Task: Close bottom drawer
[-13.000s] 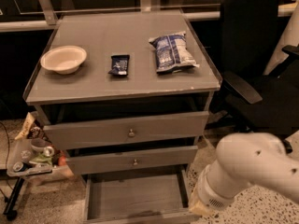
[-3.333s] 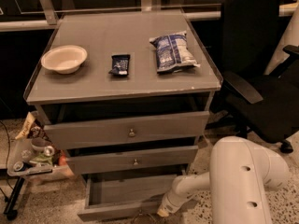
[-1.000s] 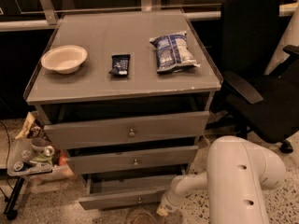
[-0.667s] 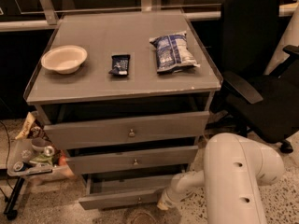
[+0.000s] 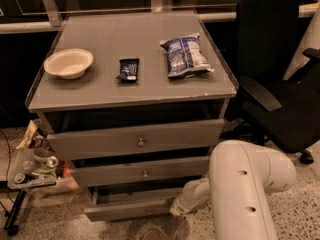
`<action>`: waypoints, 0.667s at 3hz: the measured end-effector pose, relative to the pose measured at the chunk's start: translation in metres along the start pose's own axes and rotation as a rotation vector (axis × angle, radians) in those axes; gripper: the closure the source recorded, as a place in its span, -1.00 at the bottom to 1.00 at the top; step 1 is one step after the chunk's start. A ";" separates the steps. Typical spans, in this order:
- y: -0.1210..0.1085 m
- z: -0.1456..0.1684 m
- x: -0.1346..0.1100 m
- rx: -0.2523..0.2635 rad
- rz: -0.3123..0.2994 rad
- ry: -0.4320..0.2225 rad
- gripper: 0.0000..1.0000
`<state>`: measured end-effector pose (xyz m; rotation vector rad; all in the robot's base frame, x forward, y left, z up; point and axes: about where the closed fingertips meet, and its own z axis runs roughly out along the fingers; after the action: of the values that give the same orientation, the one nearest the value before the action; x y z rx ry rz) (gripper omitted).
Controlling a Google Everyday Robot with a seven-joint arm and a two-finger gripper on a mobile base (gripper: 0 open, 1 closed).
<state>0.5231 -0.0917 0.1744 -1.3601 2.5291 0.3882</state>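
Observation:
The bottom drawer (image 5: 131, 210) is the slim grey front panel with a small round knob, lowest in the grey cabinet. It still stands partly open, and its floor is hidden. My gripper (image 5: 178, 208) is low by the floor at the end of my white arm (image 5: 242, 184). It rests against the right end of the drawer's front panel.
The mid-sized drawer (image 5: 142, 171) and the tallest drawer (image 5: 137, 140) sit above. On the cabinet top are a white bowl (image 5: 68, 62), a dark packet (image 5: 128, 69) and a blue chip bag (image 5: 185, 54). A black office chair (image 5: 280, 84) stands right, and a cluttered cart (image 5: 34, 170) stands left.
The bottom drawer has slid back into the cabinet from wide open to partly open. My arm has swung in from the right and followed the front panel inward.

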 end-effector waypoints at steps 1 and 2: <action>-0.012 0.014 0.004 0.005 0.022 0.004 1.00; -0.016 0.018 0.004 0.008 0.027 0.003 0.75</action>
<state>0.5355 -0.0971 0.1544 -1.3256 2.5512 0.3810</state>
